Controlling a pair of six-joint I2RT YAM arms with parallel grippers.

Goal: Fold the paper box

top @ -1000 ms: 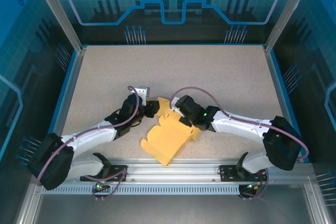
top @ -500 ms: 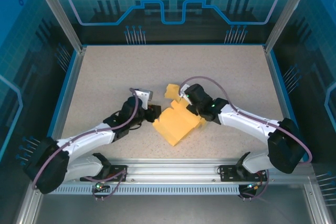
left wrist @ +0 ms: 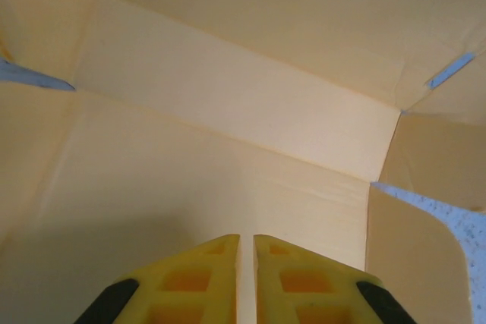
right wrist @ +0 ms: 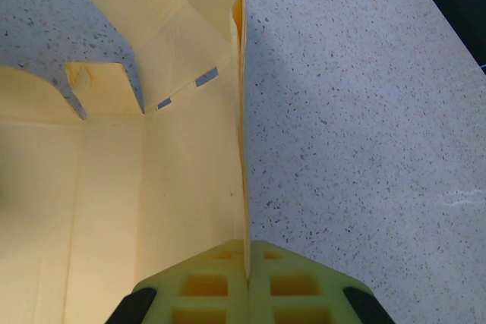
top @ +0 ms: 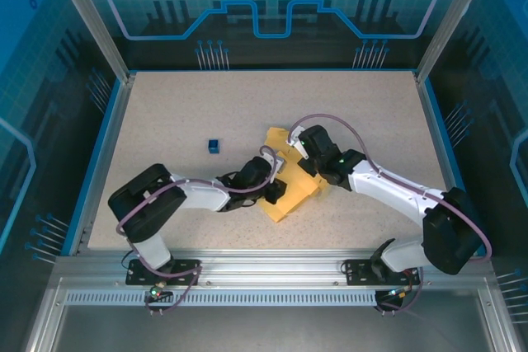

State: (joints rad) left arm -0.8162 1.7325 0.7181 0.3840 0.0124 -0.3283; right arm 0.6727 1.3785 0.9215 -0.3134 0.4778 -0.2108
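The pale yellow thin cardboard paper box (top: 300, 188) lies on the speckled beige surface (top: 247, 105), a little toward 6 o'clock from its middle in the overhead view. A tiny dark blue cube (top: 214, 146) sits apart from it, off at 10 o'clock.

The left gripper (left wrist: 245, 242) reaches in from 8 o'clock over the inside of the box. Its jaws are drawn almost together, with only a slit between them and no cardboard seen in that slit. Ahead of them its wrist view shows the flat floor panel, a creased strip beyond it and side panels rising at 9 and 3 o'clock.

The right gripper (right wrist: 247, 246) comes from 4 o'clock. Its jaws are pinched on the edge of one side wall, which stands upright and runs away toward 12 o'clock in its wrist view. Beyond that wall a rounded tab and a larger flap hang loose and unfolded.

The fold looks partly done: the creases are broken in and at least one wall is up. By my judgement the other walls want raising, the tabs tucking, and the lid closing.
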